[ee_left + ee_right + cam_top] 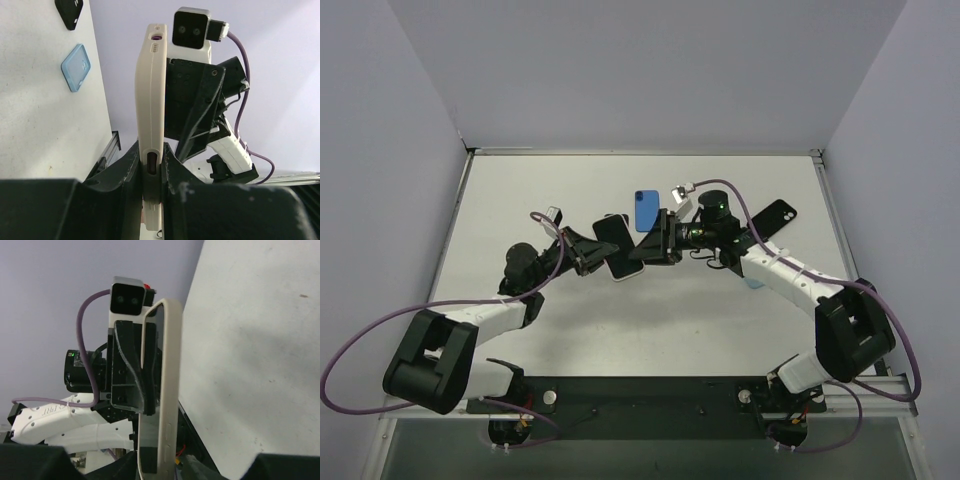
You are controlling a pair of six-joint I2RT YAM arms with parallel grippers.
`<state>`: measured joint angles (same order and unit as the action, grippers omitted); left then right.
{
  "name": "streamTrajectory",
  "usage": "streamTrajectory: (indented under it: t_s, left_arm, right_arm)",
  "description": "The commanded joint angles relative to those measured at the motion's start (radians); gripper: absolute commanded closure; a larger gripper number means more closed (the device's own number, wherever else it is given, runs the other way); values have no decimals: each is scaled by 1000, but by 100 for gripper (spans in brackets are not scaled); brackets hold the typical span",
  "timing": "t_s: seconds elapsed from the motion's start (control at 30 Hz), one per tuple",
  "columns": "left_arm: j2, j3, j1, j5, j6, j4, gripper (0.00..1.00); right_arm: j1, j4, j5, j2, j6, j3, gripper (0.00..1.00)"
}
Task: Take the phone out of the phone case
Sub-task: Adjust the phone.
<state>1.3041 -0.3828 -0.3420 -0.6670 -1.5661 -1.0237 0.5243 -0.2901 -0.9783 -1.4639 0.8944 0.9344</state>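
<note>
Evidently the phone case (150, 100) is off the table (250, 340), held on edge in mid-air between both arms. The left hand (152, 167) pinches one end, its dark fingers (127, 170) pressed on either side. The right hand (159, 467) is still closing around the opposite end. The case is smooth, cream-coloured, with rounded corners and side button bumps. The phone (149, 435) sits inside it, its glossy dark screen framed by the rim. On the table lie a bright blue case (646, 210), a black case (775, 215) and a pale blue case (76, 66).
</note>
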Motion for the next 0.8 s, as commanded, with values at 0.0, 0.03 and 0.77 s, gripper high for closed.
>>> streamTrajectory:
  t_s: [0.0,0.03,0.77]
  left_arm:
    - [1,-59,9,1,-28,-118,100]
    - [0,-59,14,1,-29,-119,100]
    - [90,-105,15,1,-127,-233,100]
  right_arm:
    - [46,-308,-53,-44,187,-16,75]
    - [48,-345,-51,-50,210,-29,82]
    - [91,-448,-109,-90,235,10,100]
